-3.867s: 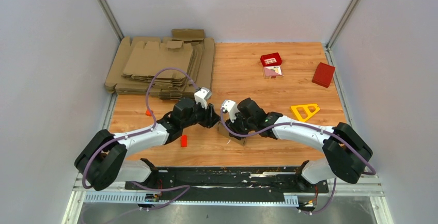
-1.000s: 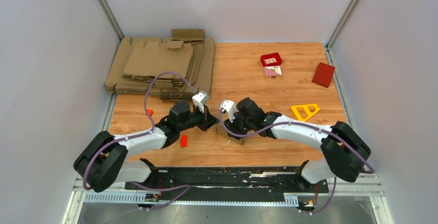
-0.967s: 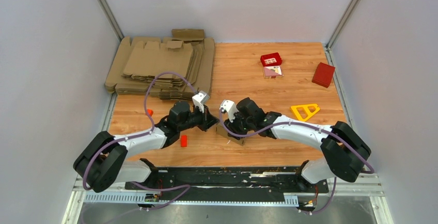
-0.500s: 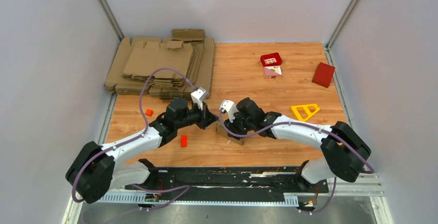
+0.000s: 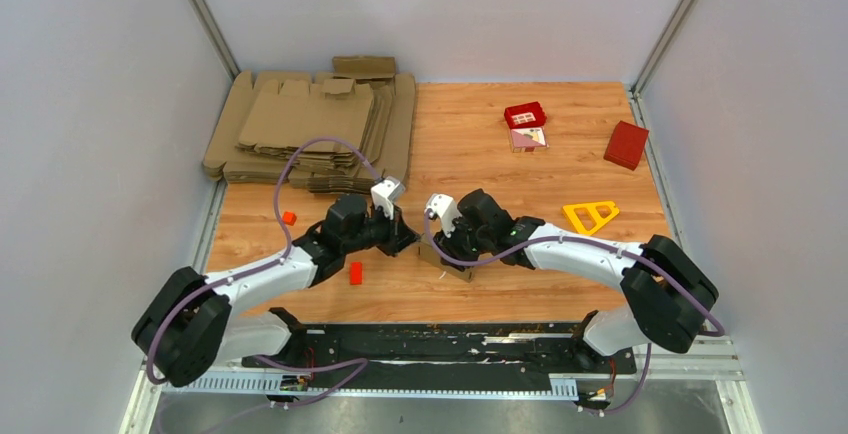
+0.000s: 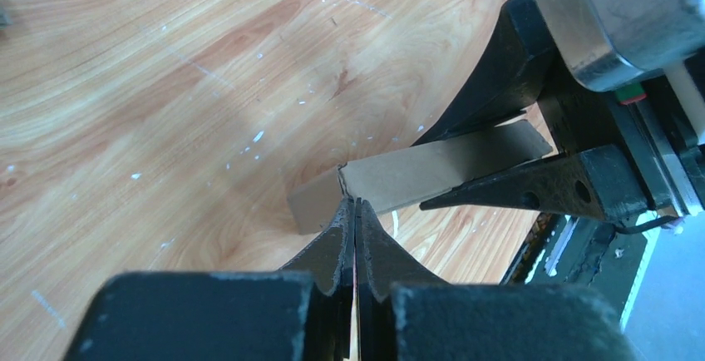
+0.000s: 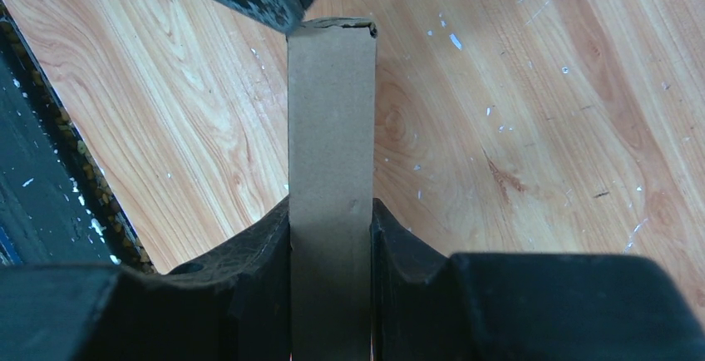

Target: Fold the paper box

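The paper box (image 5: 447,259) is a small brown cardboard piece held just above the table near the front middle. My right gripper (image 5: 447,247) is shut on it; in the right wrist view the box's narrow face (image 7: 330,111) stands clamped between the fingers of the right gripper (image 7: 330,207). My left gripper (image 5: 407,239) is shut, with its tips against the box's left end. In the left wrist view the tips of the left gripper (image 6: 355,203) meet the crease between a small end flap (image 6: 316,207) and the box's long side (image 6: 441,165). The right fingers (image 6: 532,190) show beyond.
A big pile of flat cardboard blanks (image 5: 310,129) lies at the back left. A red box (image 5: 626,144), a small red tray (image 5: 525,114) and a yellow triangle (image 5: 590,216) lie to the right. Two small red blocks (image 5: 355,273) (image 5: 288,218) lie by the left arm.
The left arm has shifted slightly, its gripper now closed against the box's left end. The right gripper and the box have held still.
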Tool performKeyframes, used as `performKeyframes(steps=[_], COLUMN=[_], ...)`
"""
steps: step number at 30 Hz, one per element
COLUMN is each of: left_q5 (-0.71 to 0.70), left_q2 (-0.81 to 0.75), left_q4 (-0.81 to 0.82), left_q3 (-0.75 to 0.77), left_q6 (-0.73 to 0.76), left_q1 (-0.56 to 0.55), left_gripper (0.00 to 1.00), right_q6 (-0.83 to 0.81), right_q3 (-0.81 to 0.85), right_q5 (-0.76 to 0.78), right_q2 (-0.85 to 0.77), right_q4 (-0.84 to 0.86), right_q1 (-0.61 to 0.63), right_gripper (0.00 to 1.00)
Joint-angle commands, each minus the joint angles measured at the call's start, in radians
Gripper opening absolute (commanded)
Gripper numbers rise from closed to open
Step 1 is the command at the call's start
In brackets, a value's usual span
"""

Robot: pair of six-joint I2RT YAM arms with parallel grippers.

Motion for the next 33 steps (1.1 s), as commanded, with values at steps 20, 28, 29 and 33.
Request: performKeyframes(steps=[20, 28, 29, 33], left_q5=[-0.202, -0.18, -0.195, -0.226], left_q2=[-0.169, 0.014, 0.027, 0.072], left_q4=[-0.071, -0.006, -0.001, -0.008], left_q3=[0.039, 0.024, 0.02, 0.011], left_q6=[-0.155, -0.362, -0.36, -0.343], left_q1=[0.002, -0.054, -0.068, -0.091], left_gripper=[1.0, 0.96, 0.96, 0.91], right_q6=[0.003, 0.011, 0.012, 0.014], right_q3=[-0.026, -0.027, -0.026, -0.026], right_q5=[0.012, 0.014, 0.013, 0.014], right_q2=[-0.068, -0.064, -0.064, -0.061], right_q4=[-0.03, -0.02, -0.021, -0.024], right_q1=[0.007, 0.007, 0.007, 0.007], right_gripper=[0.31, 0.33, 0.33, 0.33])
